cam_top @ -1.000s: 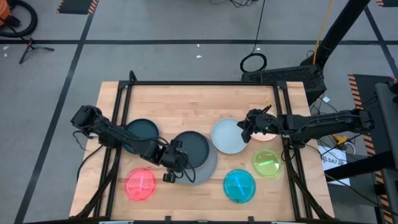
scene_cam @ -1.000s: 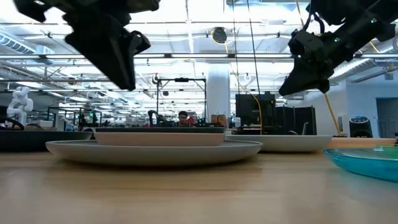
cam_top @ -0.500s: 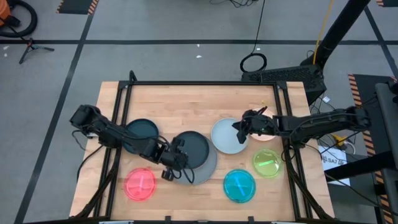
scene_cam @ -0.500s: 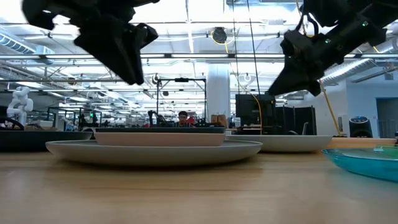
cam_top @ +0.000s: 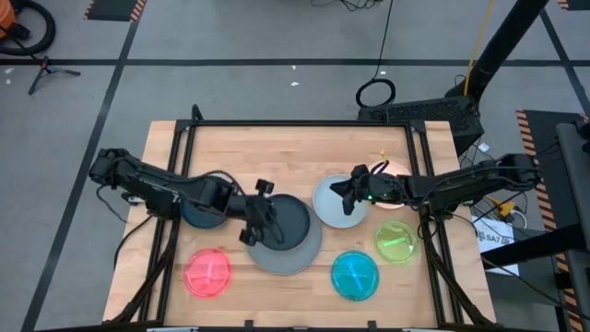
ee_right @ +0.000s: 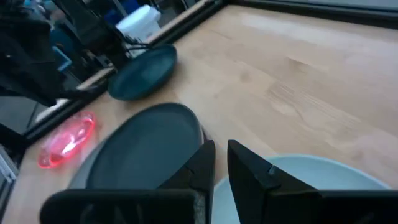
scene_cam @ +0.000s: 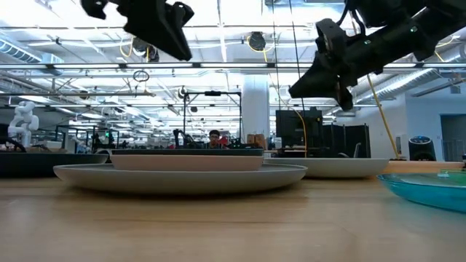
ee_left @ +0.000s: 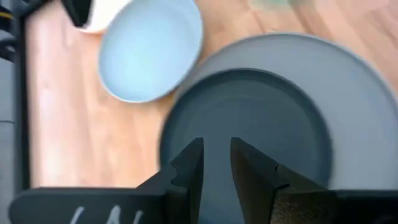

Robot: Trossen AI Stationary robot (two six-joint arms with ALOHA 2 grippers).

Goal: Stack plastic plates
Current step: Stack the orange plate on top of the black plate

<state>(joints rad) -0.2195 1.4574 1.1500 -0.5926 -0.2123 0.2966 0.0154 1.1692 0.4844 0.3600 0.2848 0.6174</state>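
A dark teal plate [cam_top: 293,221] lies in the large grey plate [cam_top: 304,258] at the table's middle. My left gripper [cam_top: 261,221] hovers above its left part, fingers a narrow gap apart [ee_left: 216,149], touching nothing. A second dark teal plate [cam_top: 198,214] lies mostly hidden under my left arm. My right gripper [cam_top: 343,192] is shut [ee_right: 220,149] and hangs over the left part of the pale blue plate [cam_top: 334,210]. The low view shows it clear above the table [scene_cam: 317,76]. A peach-pink plate [cam_top: 395,201] shows behind the right wrist.
Along the near edge lie the translucent red plate [cam_top: 209,273], cyan plate [cam_top: 355,275] and green plate [cam_top: 396,242]. A black frame [cam_top: 295,123] borders the table's far and side edges. Bare wood lies between the far rail and the plates.
My left gripper has risen from the near-left rim of the grey plate and moved toward the far edge, ending over the dark teal plate; its arm has swung flatter across the second teal plate. My right gripper has moved slightly left, staying over the pale blue plate.
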